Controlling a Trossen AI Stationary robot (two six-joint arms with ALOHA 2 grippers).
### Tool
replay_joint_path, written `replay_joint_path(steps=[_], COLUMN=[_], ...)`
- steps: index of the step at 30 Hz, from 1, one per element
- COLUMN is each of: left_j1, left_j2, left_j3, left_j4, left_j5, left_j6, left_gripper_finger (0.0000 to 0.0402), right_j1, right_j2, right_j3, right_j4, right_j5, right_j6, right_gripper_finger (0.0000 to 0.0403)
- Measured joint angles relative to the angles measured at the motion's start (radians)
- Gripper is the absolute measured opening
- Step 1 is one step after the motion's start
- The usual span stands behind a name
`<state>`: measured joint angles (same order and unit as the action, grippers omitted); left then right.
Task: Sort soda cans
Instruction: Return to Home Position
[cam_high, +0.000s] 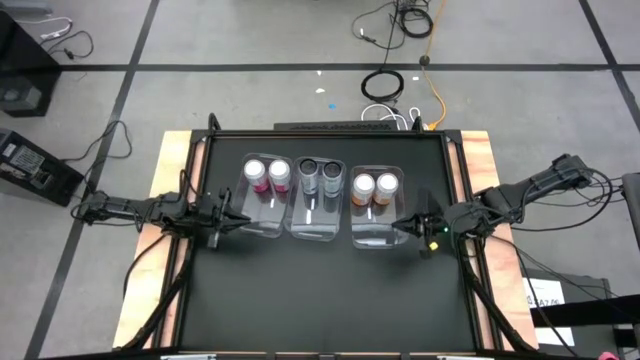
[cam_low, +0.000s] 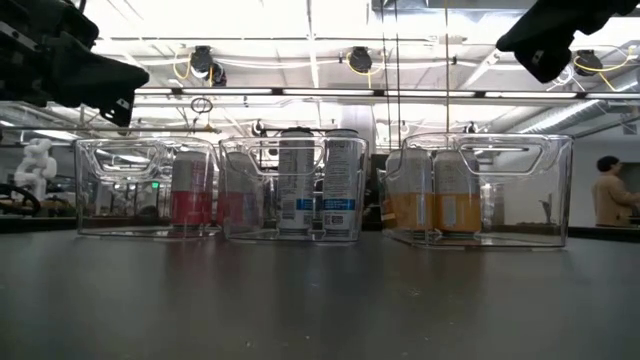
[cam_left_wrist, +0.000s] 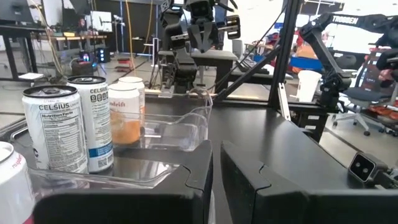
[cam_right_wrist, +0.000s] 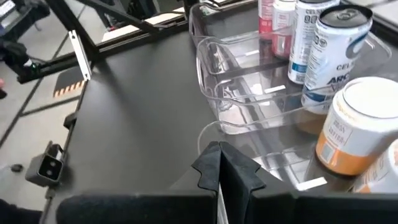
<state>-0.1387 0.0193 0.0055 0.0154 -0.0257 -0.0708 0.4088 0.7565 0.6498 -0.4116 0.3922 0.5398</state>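
All cans upright, two per bin, three clear bins in a row mid-bench (cam_high: 320, 300): pink cans (cam_high: 257, 172) in left bin (cam_high: 262, 215), white-blue cans (cam_high: 309, 168) in middle bin (cam_high: 312, 220), orange cans (cam_high: 363, 185) in right bin (cam_high: 372, 230). Left gripper (cam_high: 236, 221) hangs above the bench just outside the left bin, fingers closed together, holding nothing. Right gripper (cam_high: 400, 225) likewise beside the right bin: closed, empty.
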Motion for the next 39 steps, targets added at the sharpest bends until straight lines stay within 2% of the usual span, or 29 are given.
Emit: replay_joint_path(steps=[5,11,14,18,26,34,39], left_j1=[0.000,0.000,0.000,0.001,0.000,0.000,0.000], left_j2=[0.000,0.000,0.000,0.000,0.000,0.000,0.000], left_j3=[0.000,0.000,0.000,0.000,-0.001,-0.001,-0.001], left_j4=[0.000,0.001,0.012,0.024,0.024,0.023,0.023], left_j5=[0.000,-0.006,-0.081,-0.163,-0.160,-0.158,-0.154], left_j6=[0.000,0.001,0.005,0.027,0.024,0.024,0.023], left_gripper_finger=[0.0042,0.0042,0.0042,0.0042,0.0042,0.0042,0.0042], right_j1=[0.000,-0.009,-0.026,-0.056,-0.165,-0.312,-0.329], right_j2=[-0.002,-0.017,-0.035,-0.077,-0.189,-0.252,-0.311], right_j3=[-0.030,-0.222,-0.294,-0.361,-0.424,-0.465,-0.465], right_j4=[0.060,0.326,0.467,0.562,0.567,0.564,0.530], right_j5=[0.001,-0.003,-0.001,-0.002,-0.013,-0.186,-0.216], right_j6=[-0.073,-0.113,-0.147,-0.206,-0.278,-0.370,-0.414], right_gripper_finger=[0.0000,0.0000,0.0000,0.0000,0.0000,0.0000,0.0000])
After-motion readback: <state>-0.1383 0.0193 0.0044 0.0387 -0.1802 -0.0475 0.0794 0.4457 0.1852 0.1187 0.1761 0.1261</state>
